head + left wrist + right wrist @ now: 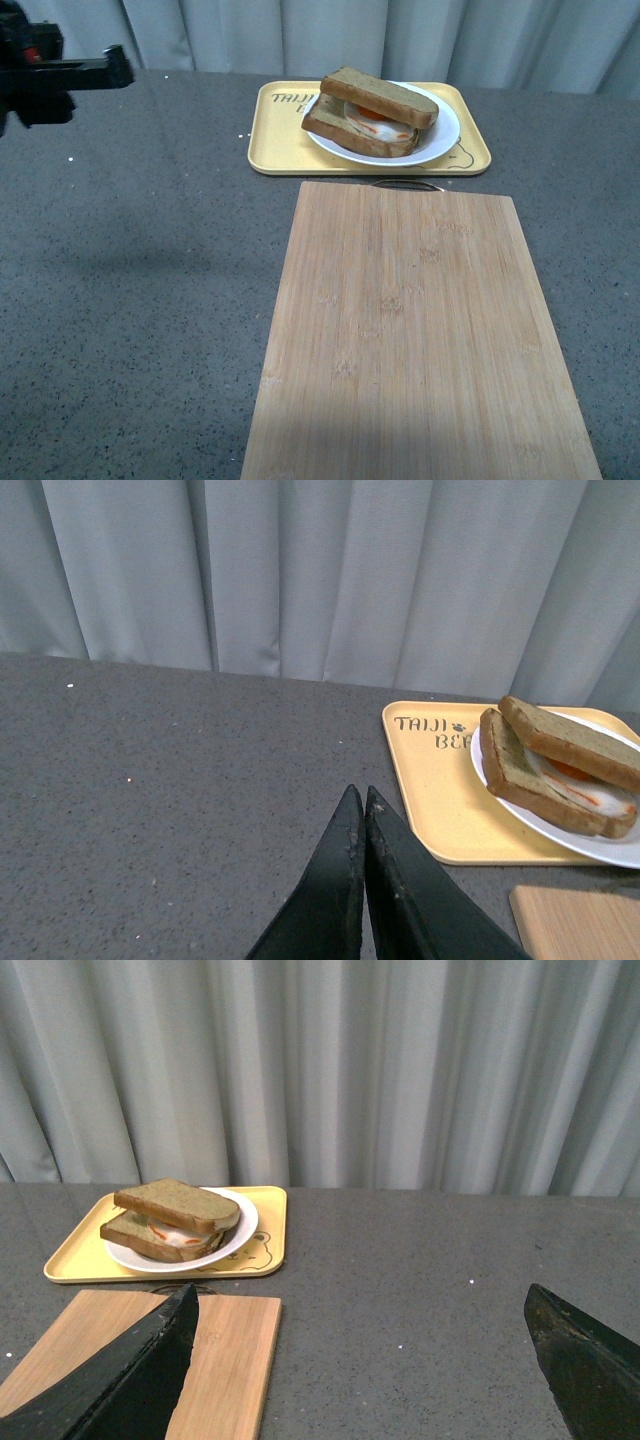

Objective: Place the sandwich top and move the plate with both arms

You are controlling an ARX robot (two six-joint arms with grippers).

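The left claw (358, 800) has its fingers pressed together on nothing, raised over the grey surface (130, 300) at far left, well apart from the food. The right claw (360, 1305) is spread wide apart. The sandwich top (380, 97) lies tilted on the egg-bearing slice (355, 130) on the plate (440, 135), in the yellow tray (275, 150) just behind the wooden board (420, 340).

Front looks down over bamboo cutting board (420, 330); both wrists low, facing grey curtain (320, 580). All 3 share yellow rectangular tray (280, 140).
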